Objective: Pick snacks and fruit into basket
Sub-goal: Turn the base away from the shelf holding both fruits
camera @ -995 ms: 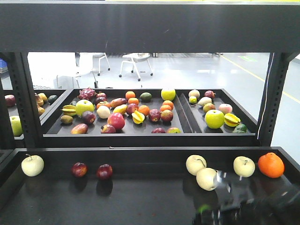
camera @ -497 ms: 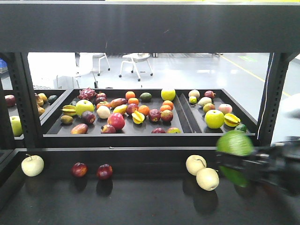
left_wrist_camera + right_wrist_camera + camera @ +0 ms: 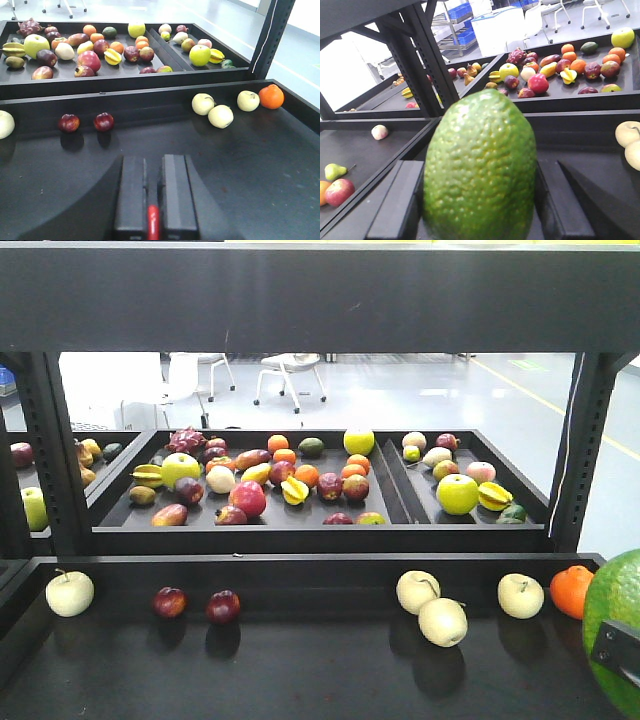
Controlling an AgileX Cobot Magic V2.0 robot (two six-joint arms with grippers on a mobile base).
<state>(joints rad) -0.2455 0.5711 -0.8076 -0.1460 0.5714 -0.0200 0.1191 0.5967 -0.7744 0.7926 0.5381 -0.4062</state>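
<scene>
The fruit (image 3: 480, 165), large, green and pebbly, fills the right wrist view, and my right gripper (image 3: 479, 172) is shut on it with a black finger on each side. In the front view the fruit (image 3: 615, 625) hangs at the far right edge, over the lower shelf's right end. My left gripper (image 3: 152, 162) is shut low over the lower shelf's dark floor, with nothing but a thin red strip between its fingers. The snacks and the basket are out of view.
On the lower shelf lie two pale apples (image 3: 418, 590) together, a third pale apple (image 3: 520, 595), an orange (image 3: 570, 590), two dark red fruits (image 3: 170, 601) and a pale apple (image 3: 69, 592) at the left. Behind it, a black tray (image 3: 300, 530) holds several mixed fruits. A shelf post (image 3: 580, 440) rises at the right.
The right gripper rose from the front of the lower shelf with the green fruit, then carried it right and nearer the camera, uncovering the pale apple and the orange.
</scene>
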